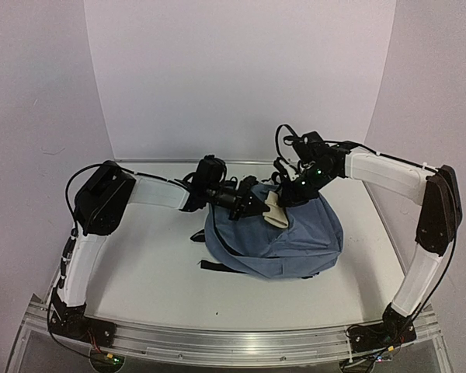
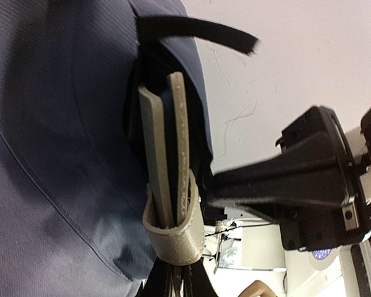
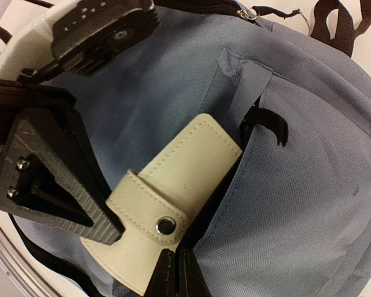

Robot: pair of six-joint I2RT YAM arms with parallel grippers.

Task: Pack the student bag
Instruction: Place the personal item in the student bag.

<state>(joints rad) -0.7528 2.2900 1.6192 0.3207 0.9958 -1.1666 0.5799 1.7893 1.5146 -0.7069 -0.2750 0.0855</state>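
The blue-grey student bag point(image 1: 299, 241) lies at mid-table, its front pocket unzipped. A cream leather case point(image 1: 274, 210) with a snap strap sticks halfway into that pocket. My left gripper point(image 1: 262, 206) is shut on the case's outer end; the left wrist view shows the case point(image 2: 167, 185) edge-on, sliding into the dark pocket slot of the bag point(image 2: 49, 154). My right gripper point(image 3: 176, 275) is shut on the zipper edge of the pocket, right beside the case point(image 3: 179, 185). The left gripper's ribbed fingers point(image 3: 62, 185) pinch the case from the left.
Black bag straps point(image 1: 211, 266) trail off the bag's left side, and another strap loop point(image 3: 334, 18) lies at its top. An aluminium rail point(image 1: 233, 342) runs along the near table edge. White walls close in behind and at both sides.
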